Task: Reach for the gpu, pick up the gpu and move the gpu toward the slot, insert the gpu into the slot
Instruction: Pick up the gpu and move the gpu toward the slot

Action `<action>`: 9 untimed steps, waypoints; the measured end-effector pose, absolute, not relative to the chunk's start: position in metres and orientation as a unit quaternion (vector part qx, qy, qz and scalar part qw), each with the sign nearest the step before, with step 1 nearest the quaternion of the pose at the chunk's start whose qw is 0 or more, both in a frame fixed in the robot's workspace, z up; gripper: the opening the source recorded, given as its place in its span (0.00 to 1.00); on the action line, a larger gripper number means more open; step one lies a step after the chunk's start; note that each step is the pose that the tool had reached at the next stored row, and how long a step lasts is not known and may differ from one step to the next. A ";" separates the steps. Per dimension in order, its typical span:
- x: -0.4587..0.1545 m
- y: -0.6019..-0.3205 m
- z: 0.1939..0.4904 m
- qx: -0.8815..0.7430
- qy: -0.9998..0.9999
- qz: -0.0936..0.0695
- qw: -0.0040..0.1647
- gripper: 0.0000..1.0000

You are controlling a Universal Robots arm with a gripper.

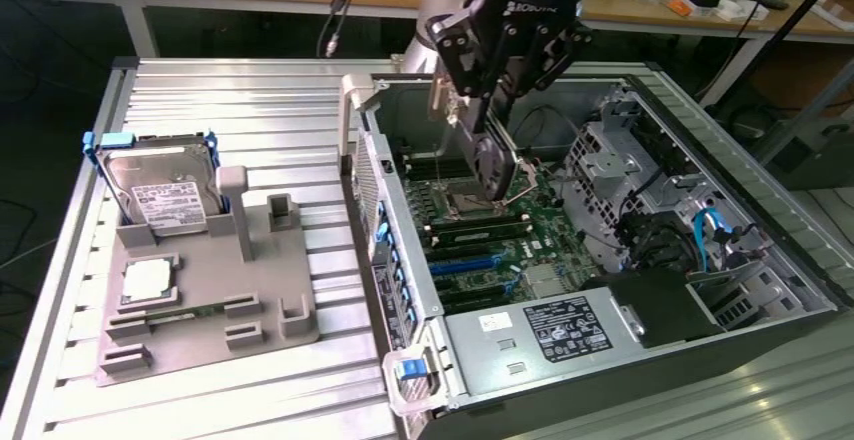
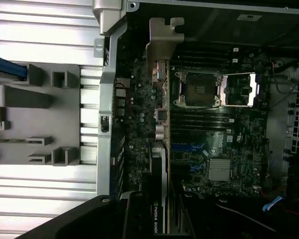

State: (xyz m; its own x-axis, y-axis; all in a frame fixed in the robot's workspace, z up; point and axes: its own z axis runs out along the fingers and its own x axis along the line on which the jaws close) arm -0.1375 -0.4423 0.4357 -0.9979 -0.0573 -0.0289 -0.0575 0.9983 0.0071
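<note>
Gpu, clenched in the fingers, hangs above the motherboard near the processor socket.

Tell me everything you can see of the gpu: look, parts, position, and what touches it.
The gpu is a thin, flat, dark card. In the wrist view it appears edge-on, with a shiny metal bracket at its far end and white NVIDIA lettering near the gripper. The gripper holds it on edge inside the open case, above the green motherboard. Nothing else seems to touch it; it is not in the blue slot.
</note>
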 end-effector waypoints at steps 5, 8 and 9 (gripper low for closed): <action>-0.111 -0.442 0.440 -0.029 0.999 0.004 0.015 0.27; -0.097 -0.442 0.440 -0.029 0.999 0.004 0.015 0.27; -0.093 -0.442 0.440 -0.029 0.999 0.004 0.015 0.27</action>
